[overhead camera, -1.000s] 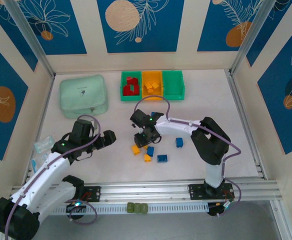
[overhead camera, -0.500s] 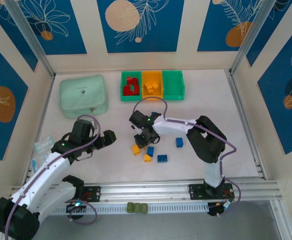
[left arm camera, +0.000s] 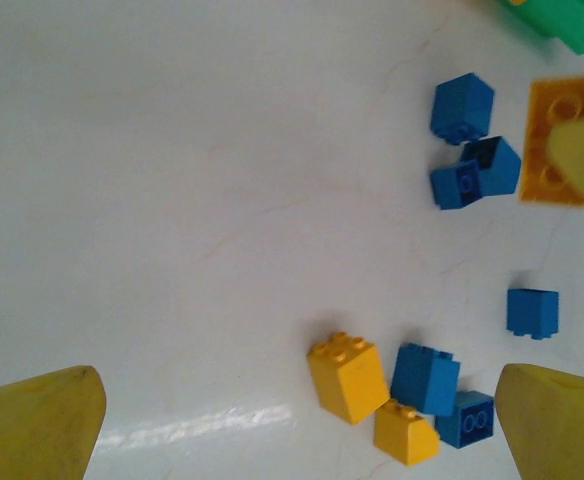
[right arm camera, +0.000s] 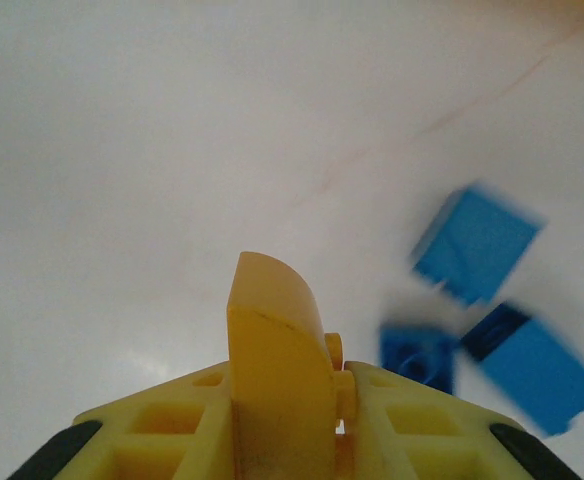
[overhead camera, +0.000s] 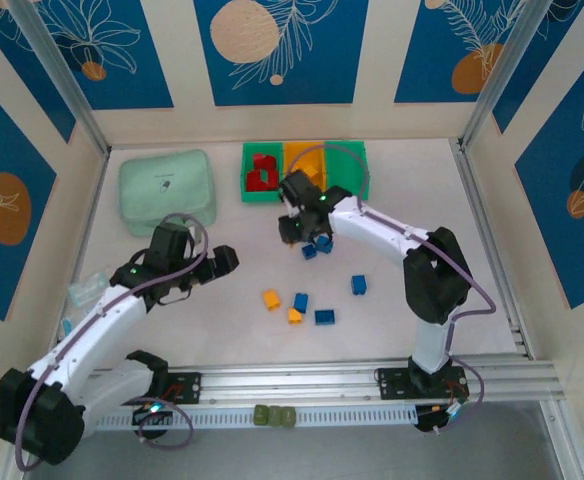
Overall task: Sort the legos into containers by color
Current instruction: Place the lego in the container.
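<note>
Right gripper [overhead camera: 297, 230] is closed on a thick yellow-orange lego brick [left arm camera: 552, 120]. In the left wrist view one of its yellow fingertips [left arm camera: 580, 150] overlaps the brick's lower right corner. In the right wrist view the right gripper [right arm camera: 312, 390] has its fingers held apart at centre by the brick, which stands out clearly between them. The held brick sits over the table [overhead camera: 422, 220], just in front of the three joined containers [overhead camera: 305, 190], near where the left green bin [overhead camera: 247, 172] meets the orange bin [overhead camera: 294, 152]; it is not in any bin. The left green bin holds red legos [overhead camera: 262, 172], the orange bin holds yellow pieces [overhead camera: 312, 165], and the right green bin [overhead camera: 350, 170] shows only a bare floor. Two blue legos [overhead camera: 317, 246] lie touching just below the right gripper, and they are blurred in the right wrist view. The loose cluster lower on the table is a yellow brick [overhead camera: 270, 298], a blue brick [overhead camera: 301, 302], a small yellow brick [overhead camera: 294, 316] and a blue brick [overhead camera: 324, 317], close together, with one more blue brick [overhead camera: 359, 285] apart to the right. Left gripper [overhead camera: 217, 265] is spread wide and holds nothing. Its fingertips [left arm camera: 32, 425] frame the bottom corners of its wrist view, above bare table left of the cluster. A mint-green soft pouch [overhead camera: 168, 192] sits at far left, a little apart from the bins.
</note>
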Tool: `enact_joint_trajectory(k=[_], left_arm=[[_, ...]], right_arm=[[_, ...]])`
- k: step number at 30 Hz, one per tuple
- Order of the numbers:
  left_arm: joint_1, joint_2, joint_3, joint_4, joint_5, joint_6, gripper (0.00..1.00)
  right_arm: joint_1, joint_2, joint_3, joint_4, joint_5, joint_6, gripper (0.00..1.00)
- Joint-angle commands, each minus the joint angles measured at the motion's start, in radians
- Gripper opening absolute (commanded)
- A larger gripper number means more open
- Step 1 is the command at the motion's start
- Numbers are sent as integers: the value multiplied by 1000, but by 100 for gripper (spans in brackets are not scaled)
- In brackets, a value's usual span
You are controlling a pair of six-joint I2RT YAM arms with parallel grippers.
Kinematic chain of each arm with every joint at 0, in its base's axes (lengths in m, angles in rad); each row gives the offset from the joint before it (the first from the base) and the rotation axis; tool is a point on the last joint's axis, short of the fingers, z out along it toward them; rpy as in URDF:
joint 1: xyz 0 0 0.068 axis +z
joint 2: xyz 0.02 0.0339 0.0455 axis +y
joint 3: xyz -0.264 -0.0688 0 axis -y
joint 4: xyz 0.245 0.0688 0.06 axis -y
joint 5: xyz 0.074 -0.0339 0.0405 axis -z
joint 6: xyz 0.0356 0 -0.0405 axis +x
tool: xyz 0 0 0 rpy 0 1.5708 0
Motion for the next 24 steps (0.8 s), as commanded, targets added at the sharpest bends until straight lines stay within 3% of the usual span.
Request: enact_joint_trajectory(k=[1,6,12,17,20,24], left_arm=[[2,58,67,79,38,35,99],[3,156,116,136,64,37,99],[2,243,171,182,77,35,99],[3,285,203,182,86,43,99],[3,290,203,181,88,43,99],[2,264,188,169,108,41,99]], right_arm=[[-59,53,95,37,47,26,29],[-129,218,316,27,133,8,29],[-201,421,580,18,97,5,30],[-213,580,882,-134,130,-27,48],[-207,556,872,-138,107,-42,52],[-174,417,677,-84,94,-56,53]])
